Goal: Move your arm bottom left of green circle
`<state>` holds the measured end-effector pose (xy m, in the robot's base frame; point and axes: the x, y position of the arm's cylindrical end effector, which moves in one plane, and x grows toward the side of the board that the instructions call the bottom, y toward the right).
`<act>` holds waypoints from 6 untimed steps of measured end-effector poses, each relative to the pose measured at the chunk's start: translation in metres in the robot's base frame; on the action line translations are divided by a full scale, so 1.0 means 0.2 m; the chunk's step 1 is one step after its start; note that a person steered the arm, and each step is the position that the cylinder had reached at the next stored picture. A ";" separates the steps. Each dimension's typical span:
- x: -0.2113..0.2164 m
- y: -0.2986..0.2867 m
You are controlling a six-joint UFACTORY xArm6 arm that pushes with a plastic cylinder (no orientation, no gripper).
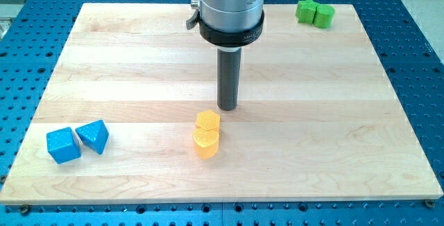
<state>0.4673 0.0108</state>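
The green circle (323, 15) stands at the view's top right, touching a green block (306, 10) of unclear shape on its left. My tip (227, 107) rests on the board near the middle, far to the lower left of the green circle. It stands just above and to the right of the two yellow blocks (207, 133).
The two yellow blocks touch each other, one above the other. A blue cube (63, 145) and a blue triangle (93, 136) lie at the view's bottom left. The wooden board (139, 59) sits on a blue perforated table (416, 18).
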 end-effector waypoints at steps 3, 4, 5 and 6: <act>0.03 0.00; 0.03 0.00; 0.03 -0.01; 0.04 -0.01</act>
<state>0.4746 0.0092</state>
